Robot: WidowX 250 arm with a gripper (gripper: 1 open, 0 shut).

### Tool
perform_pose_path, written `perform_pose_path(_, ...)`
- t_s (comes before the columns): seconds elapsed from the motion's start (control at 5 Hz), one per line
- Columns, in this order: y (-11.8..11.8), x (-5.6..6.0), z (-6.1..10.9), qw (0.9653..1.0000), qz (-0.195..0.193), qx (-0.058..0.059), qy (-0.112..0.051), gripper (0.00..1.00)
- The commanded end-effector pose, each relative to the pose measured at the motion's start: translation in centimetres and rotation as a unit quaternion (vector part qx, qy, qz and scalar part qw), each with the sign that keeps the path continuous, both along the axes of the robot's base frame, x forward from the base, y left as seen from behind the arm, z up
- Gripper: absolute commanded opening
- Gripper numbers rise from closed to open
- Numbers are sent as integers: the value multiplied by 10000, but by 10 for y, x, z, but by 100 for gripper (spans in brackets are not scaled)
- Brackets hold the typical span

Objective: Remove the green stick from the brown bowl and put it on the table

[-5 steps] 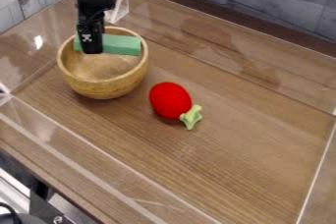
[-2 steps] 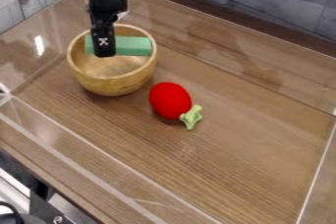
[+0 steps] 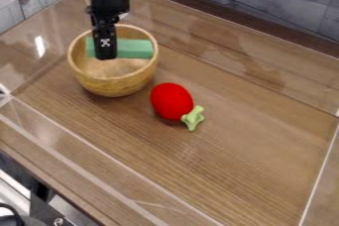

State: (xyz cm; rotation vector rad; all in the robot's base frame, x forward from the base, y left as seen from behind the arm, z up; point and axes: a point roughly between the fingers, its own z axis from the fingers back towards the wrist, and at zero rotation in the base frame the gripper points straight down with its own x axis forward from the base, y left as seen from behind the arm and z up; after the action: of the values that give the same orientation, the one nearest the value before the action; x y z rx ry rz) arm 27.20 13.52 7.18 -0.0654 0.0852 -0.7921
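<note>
We see one red strawberry-shaped toy with a green leaf, mid-table, clear of the bowl. One round brown bowl (smooth wood) sits near the table's back-left corner. One flat green stick lies inside it, the black gripper pinched onto its left end.

Black arm upright, pincer pointing straight down, closed
</note>
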Motion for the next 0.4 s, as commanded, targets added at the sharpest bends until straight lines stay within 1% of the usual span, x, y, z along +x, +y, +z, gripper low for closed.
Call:
perform_pose_path(0.0, 2, 14, 21, 9987, -210, 194, -418, 0)
perform_pose_path(0.2, 2, 16, 22, 9986, -258, 190, -410, 0)
